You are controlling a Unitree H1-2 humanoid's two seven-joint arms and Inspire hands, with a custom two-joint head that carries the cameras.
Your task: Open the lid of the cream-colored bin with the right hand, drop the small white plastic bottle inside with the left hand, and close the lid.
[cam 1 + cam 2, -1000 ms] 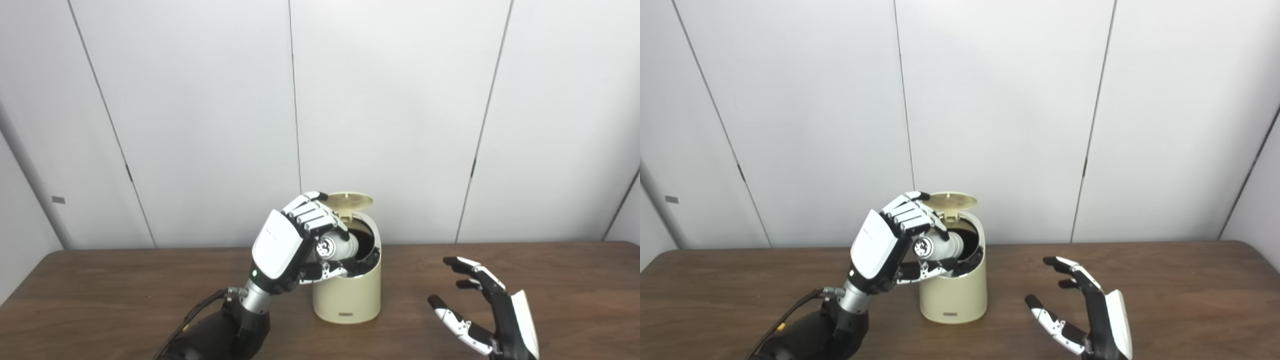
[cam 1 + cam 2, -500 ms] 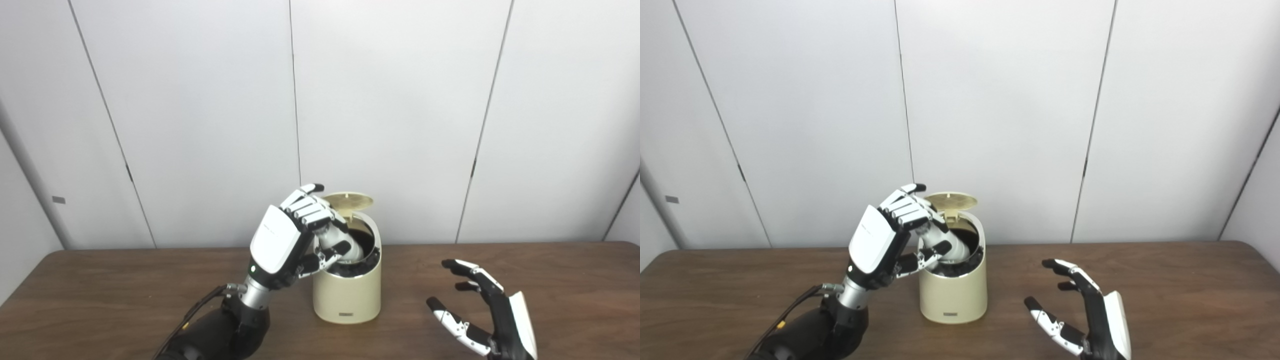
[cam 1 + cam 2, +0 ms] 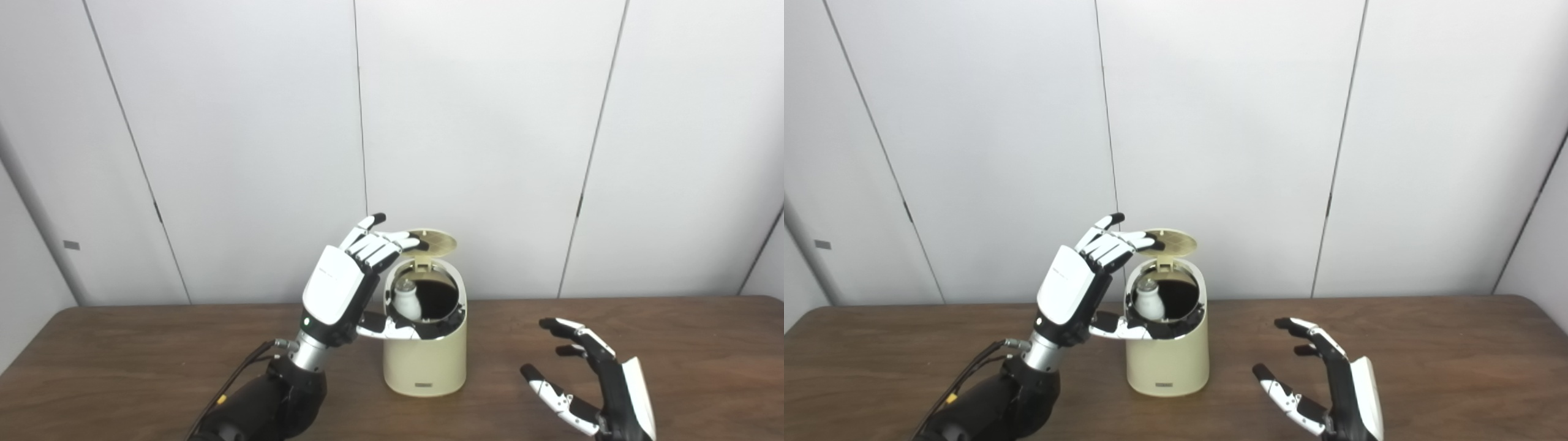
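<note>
The cream-colored bin (image 3: 425, 361) stands mid-table with its round lid (image 3: 433, 241) tipped up at the back. The small white plastic bottle (image 3: 407, 300) stands inside the dark opening, against the left wall, free of any hand. My left hand (image 3: 343, 282) is open just left of the bin's rim, its fingers spread above the opening and its thumb lying along the front rim. My right hand (image 3: 588, 380) is open, hovering low over the table to the right of the bin, palm turned toward it.
The brown wooden table (image 3: 122, 355) runs the full width of the view, with a white panelled wall (image 3: 490, 122) close behind the bin. A cable (image 3: 233, 383) trails along my left forearm.
My left hand has opened and let go of the bottle, which has dropped upright into the bin. The fingers have lifted and spread. My right hand has barely moved.
</note>
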